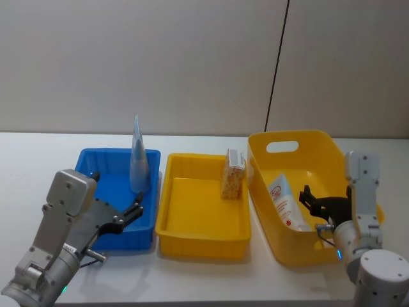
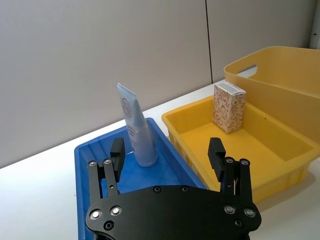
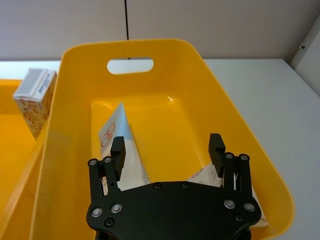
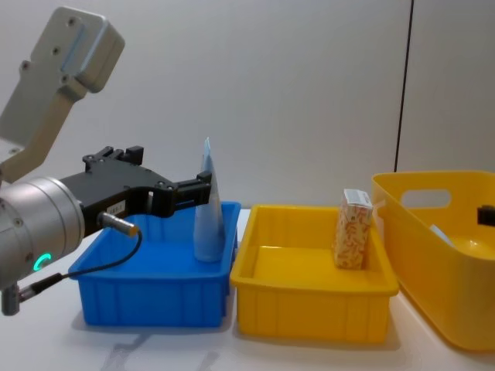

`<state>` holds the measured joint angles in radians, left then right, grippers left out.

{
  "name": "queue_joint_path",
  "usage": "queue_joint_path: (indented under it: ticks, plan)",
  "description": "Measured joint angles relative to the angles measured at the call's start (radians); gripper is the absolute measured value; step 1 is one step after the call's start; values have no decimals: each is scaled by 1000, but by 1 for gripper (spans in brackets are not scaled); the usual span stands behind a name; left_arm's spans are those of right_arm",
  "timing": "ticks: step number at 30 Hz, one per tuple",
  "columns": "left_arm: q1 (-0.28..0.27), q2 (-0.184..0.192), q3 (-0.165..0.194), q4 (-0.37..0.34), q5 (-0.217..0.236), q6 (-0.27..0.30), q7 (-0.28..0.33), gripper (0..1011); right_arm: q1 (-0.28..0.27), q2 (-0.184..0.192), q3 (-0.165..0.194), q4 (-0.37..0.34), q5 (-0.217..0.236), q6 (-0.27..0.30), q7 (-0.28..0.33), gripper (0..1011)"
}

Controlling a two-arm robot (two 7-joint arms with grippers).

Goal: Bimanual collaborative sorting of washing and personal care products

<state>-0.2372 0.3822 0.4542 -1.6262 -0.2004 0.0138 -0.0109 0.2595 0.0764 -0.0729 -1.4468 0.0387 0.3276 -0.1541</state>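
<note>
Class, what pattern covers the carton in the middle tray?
Orange swirls on white carton; clearest in left wrist view.

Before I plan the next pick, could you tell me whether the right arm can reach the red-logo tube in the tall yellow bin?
Probably yes: the right claw hangs open above the bin, and the tube lies uncovered just beneath it.

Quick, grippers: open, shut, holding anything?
Left gripper: open, empty, over the blue bin near the upright tube.
Right gripper: open, empty, above the yellow tub.
</note>
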Motion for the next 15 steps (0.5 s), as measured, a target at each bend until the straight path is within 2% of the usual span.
queue_joint_path:
  ticks: [15]
  plan:
    - [0, 0, 0, 0, 0, 0, 0, 1001, -18, -16, 39, -64, 59, -130, 61, 1004]
